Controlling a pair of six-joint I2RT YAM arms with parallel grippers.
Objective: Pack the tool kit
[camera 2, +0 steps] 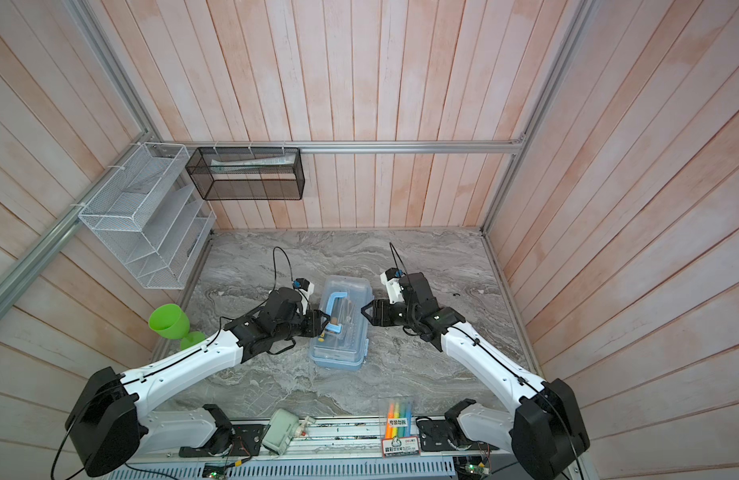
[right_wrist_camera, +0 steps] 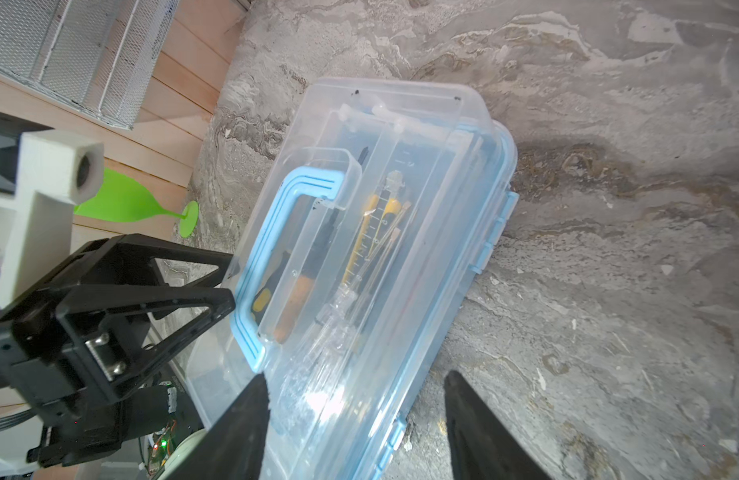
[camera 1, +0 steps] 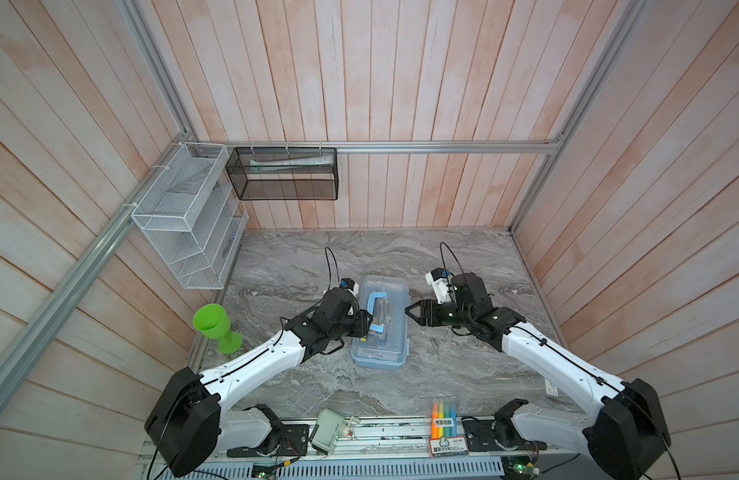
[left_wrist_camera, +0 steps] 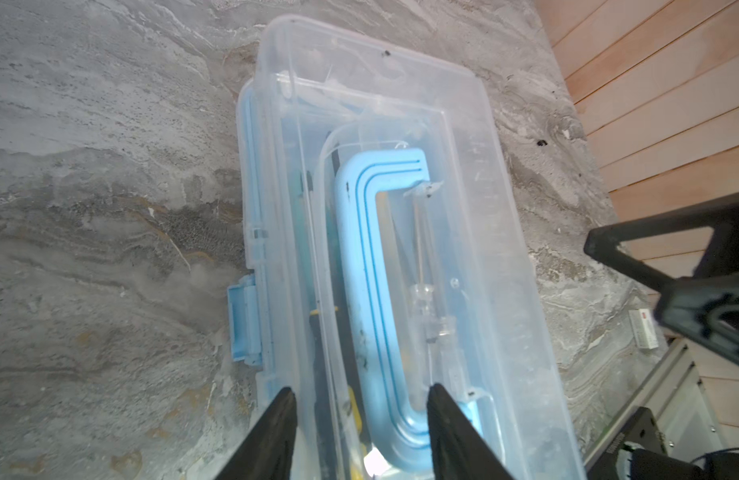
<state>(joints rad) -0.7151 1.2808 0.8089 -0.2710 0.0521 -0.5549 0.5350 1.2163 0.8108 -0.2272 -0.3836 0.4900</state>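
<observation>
The light-blue tool case lies at the centre of both top views on the grey marble surface, clear lid up, with screwdrivers and a yellow-marked knife showing through it. The left hand sits at the case's left side, its fingers spread either side of the blue handle without gripping it. The right hand, fingers parted and empty, stands just beside the case's right edge. A green goblet stands at lower left.

grey marble-pattern table; light-blue tool case lid shut mid-table, green goblet at left edge, highlighter pack on front edge, small white box right edge
</observation>
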